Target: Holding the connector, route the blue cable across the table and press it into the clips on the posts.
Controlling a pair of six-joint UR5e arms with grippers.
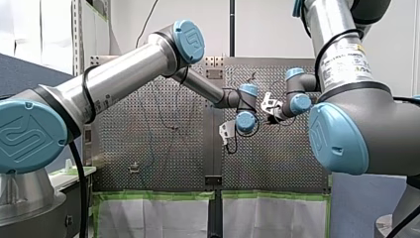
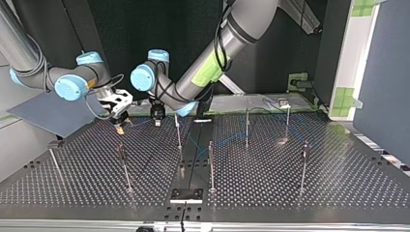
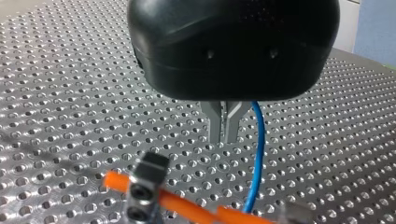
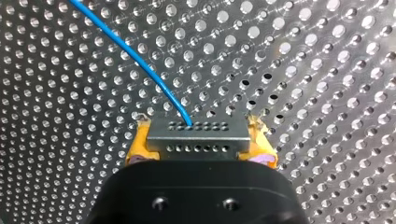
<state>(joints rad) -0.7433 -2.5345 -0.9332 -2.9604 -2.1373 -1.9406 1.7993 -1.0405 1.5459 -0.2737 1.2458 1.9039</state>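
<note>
Yellow pads (image 4: 139, 145) of right gripper (image 4: 198, 140) clamp connector (image 4: 197, 131); cable (image 4: 140, 63) exits at 11 o'clock. Left gripper (image 3: 223, 128) fingers (image 3: 215, 122) together, cable at 3 o'clock.

- I see the grey rectangular metal connector (image 4: 197, 135), two rows of small holes across its face, clamped between the yellow pads (image 4: 138, 145) of my right claw (image 4: 198, 144).
- The thin blue cable (image 4: 135, 58) enters the upper row and arcs away over the perforated worktop (image 4: 327, 70).
- Slim metal posts (image 2: 211, 166) stand upright, well apart; their clips are too small to make out.
</note>
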